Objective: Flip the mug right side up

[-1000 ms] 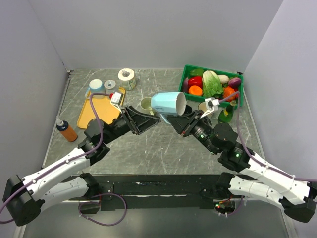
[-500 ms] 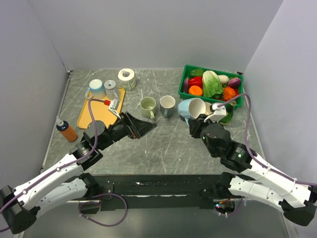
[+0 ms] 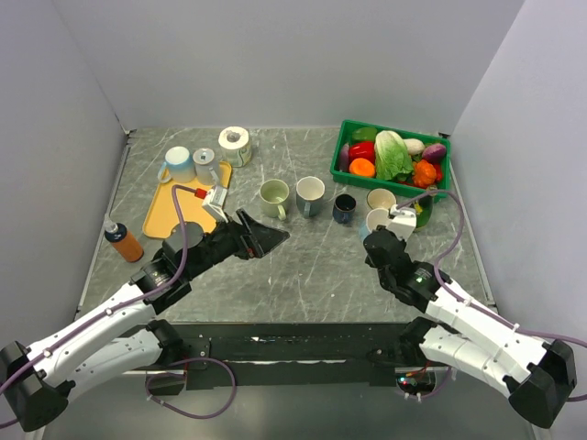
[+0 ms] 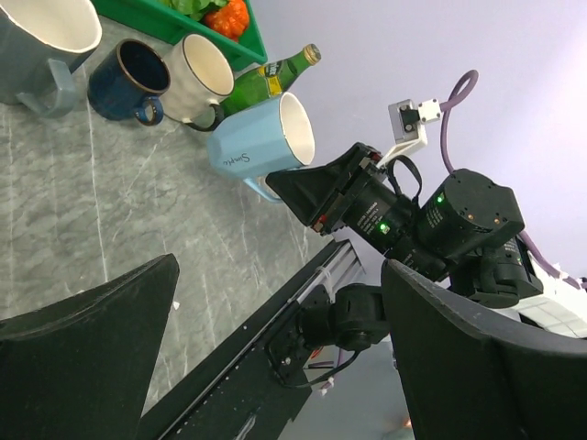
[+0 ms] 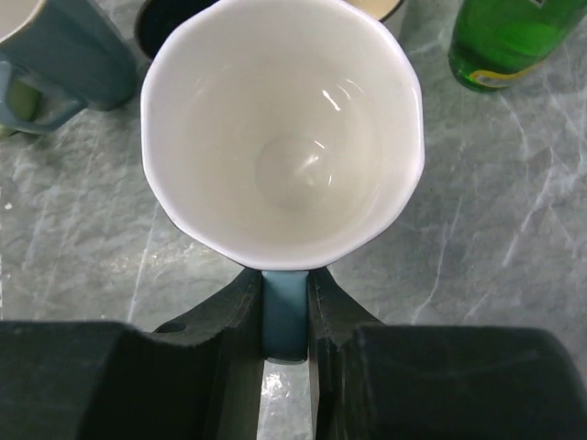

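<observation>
Now the pale blue mug (image 5: 284, 137) is mouth up, right of centre in the overhead view, near a dark mug (image 3: 344, 208) and a cream mug (image 3: 381, 198). The right fingers (image 5: 237, 316) are clenched on its handle. The left fingers (image 4: 92, 357) stand spread wide, grasping nothing, left of centre over the grey surface (image 3: 303, 266).

Beyond right end effector (image 5: 284, 321): dark mug (image 5: 170, 14), cream mug (image 3: 381, 198), green bottle (image 5: 500, 37) crowd its light blue mug (image 5: 282, 128).
Its left: grey-blue mug (image 5: 64, 64) near.
Between both end effectors: bare counter (image 3: 316, 261), open.
Beyond left end effector (image 3: 264, 231): green mug (image 3: 273, 196) stands near.
</observation>
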